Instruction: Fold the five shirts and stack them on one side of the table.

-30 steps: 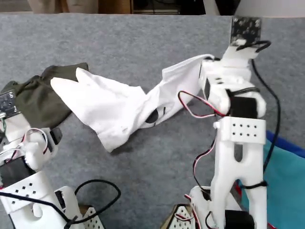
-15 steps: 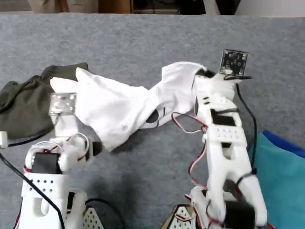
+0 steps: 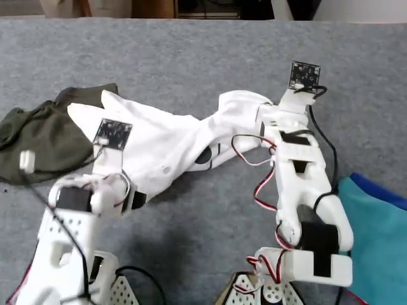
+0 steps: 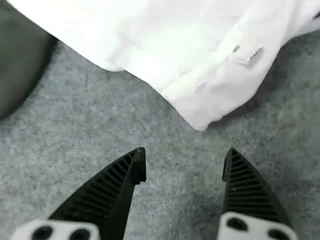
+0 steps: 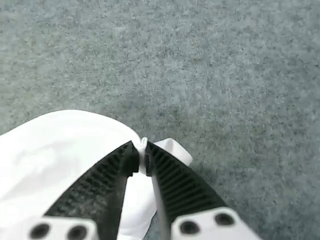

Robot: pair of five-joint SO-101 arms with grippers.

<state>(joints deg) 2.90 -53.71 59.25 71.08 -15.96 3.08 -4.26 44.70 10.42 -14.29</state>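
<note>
The grey table (image 3: pixel 191 57) carries 1 white shirt (image 3: pixel 159 140), 1 olive shirt (image 3: pixel 44 136) and what may be 1 folded teal shirt (image 3: pixel 375 241).

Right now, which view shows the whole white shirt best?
The high view: the white shirt shows almost whole. The right wrist view shows its corner in the right gripper, the left wrist view a loose edge.

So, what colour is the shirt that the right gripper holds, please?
White; the shirt shows best in high view.
</note>
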